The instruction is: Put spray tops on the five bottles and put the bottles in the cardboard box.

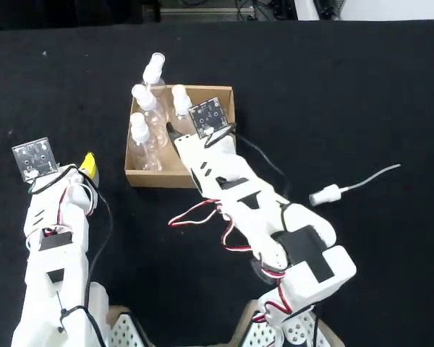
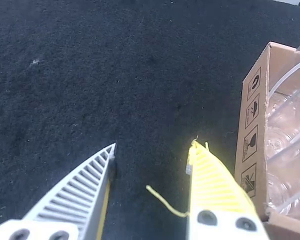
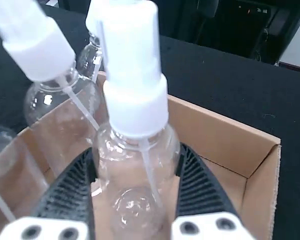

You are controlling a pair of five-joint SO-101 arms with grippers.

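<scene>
Boxing step: a capped bottle goes into the cardboard box [image 1: 159,178].
Your right gripper [image 3: 136,154] is clamped on a spray-topped bottle [image 3: 135,132] inside the box. Your left gripper [image 2: 154,146] sits beside the box, jaws apart. Next, let go without tipping neighbours, then fetch the loose spray top [image 1: 325,194].

1. Box [image 1: 155,178]: brown cardboard, open-topped, left of centre on the far part of the surface [image 1: 347,87].
2. Four clear bottles [image 1: 146,148] with white tops [image 1: 139,124] stand inside it, close together.
3. The right-hand bottle [image 3: 125,195] stands between the right tool's [image 3: 136,150] fingers [image 3: 65,190], touching both.
4. A loose spray top [image 1: 325,194], white with a long tube, lies well right of the box.
</scene>
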